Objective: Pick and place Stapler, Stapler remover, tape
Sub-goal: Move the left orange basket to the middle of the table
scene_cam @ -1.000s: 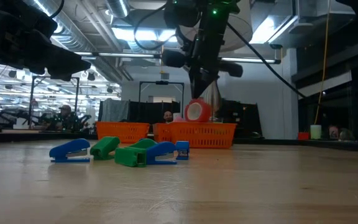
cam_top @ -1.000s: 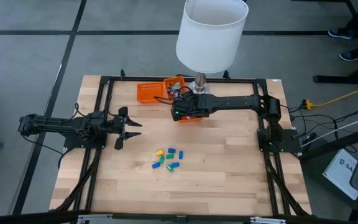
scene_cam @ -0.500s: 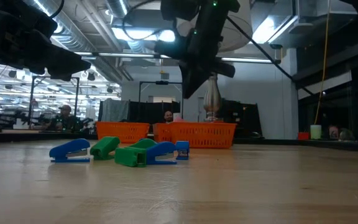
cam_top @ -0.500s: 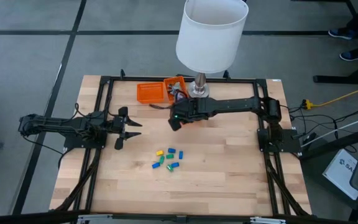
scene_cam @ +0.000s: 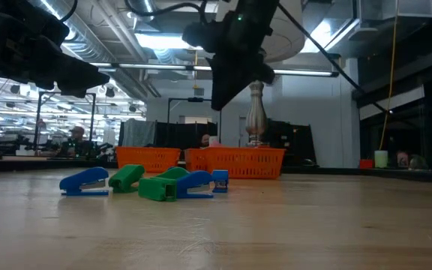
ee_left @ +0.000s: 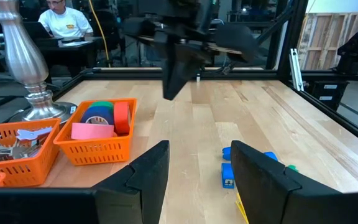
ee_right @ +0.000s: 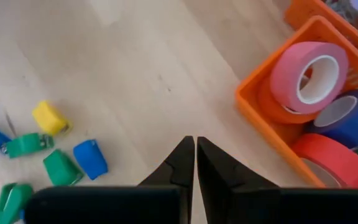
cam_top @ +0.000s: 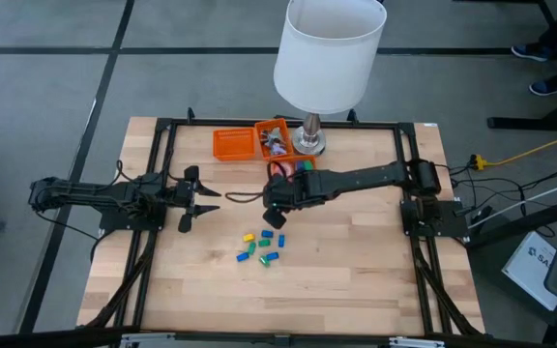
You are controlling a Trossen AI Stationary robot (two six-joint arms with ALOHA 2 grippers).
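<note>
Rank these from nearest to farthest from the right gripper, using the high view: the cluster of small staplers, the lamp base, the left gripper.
Measured from the right gripper:
1. Cluster of small staplers, just toward the table's front.
2. Lamp base, behind it, by the orange baskets.
3. Left gripper, out to the left side.

Right claw (cam_top: 277, 215) hangs over bare table near coloured staplers (cam_top: 260, 246).

My two robot arms are black, long and thin, with black wires along them. Each ends in two pointy black fingers (ee_right: 182, 163). A tiny green light glows on one.
</note>
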